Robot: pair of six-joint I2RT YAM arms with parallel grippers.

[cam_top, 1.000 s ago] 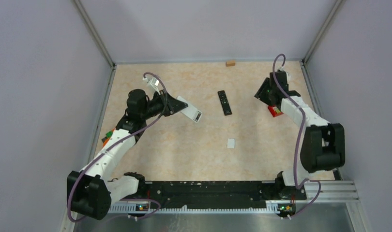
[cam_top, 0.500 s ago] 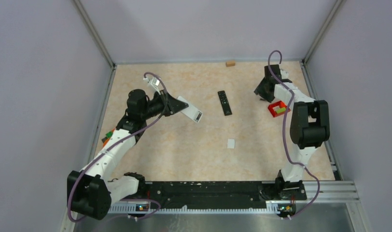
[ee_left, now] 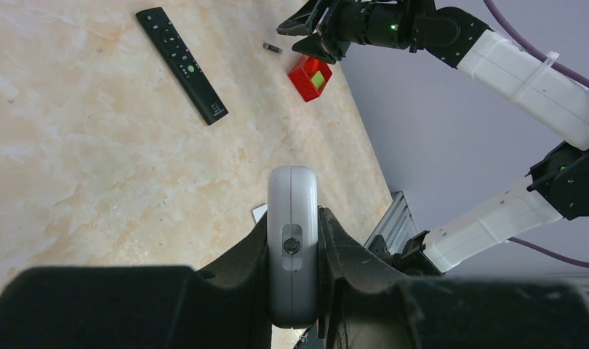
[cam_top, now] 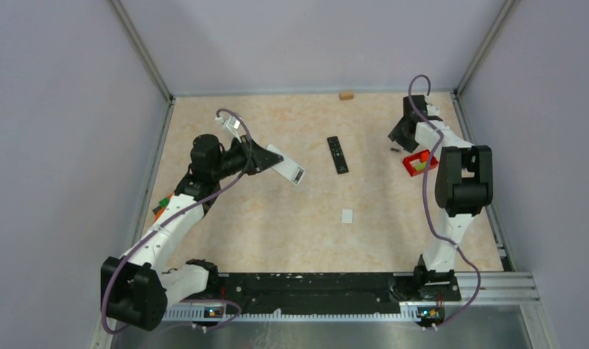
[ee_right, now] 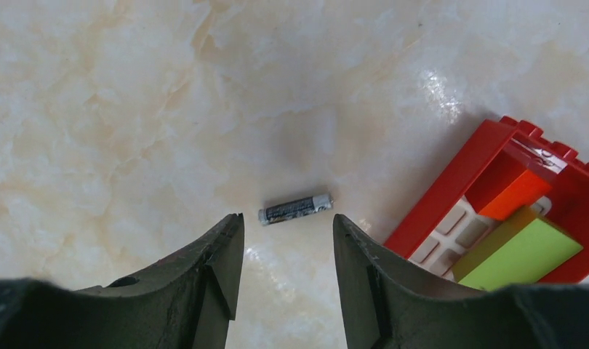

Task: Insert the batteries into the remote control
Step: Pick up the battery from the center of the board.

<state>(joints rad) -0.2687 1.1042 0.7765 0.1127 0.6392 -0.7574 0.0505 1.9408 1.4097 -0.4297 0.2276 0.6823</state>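
The left claw point(cam_top: 265, 157) is closed on a white remote point(cam_top: 287, 166), its 2 fingers pressing the long sides. It holds the remote above the left half of the surface point(cam_top: 277, 240), the free end pointing right and toward the near side. In the left wrist view the remote point(ee_left: 292, 196) shows end-on, clamped snugly between the fingers point(ee_left: 335, 236).

The right claw point(cam_top: 403, 136) is at the far right of the surface, its jaws about halfway apart with nothing between them. 1 dark battery point(ee_right: 295, 209) lies flat on the surface just beyond the fingertips point(ee_right: 222, 254), in line with the gap between them and touching neither. From above, this battery point(cam_top: 395, 150) is a tiny dark sliver just left of a small red tray point(cam_top: 410, 166), near it but apart.

The tray point(ee_right: 437, 196) holds a yellow-green block point(ee_right: 528, 254) and an orange block point(ee_right: 513, 193) side by side.

A black remote point(cam_top: 338, 154) lies flat, buttons up, near the middle of the far half, between the 2 claws and well apart from both. A small white flat piece point(cam_top: 347, 215) lies on the near side of it. A small tan block point(cam_top: 345, 94) sits at the far edge. Some orange and green bits point(cam_top: 161, 207) show at the left edge beside the left arm; they are too small to identify.
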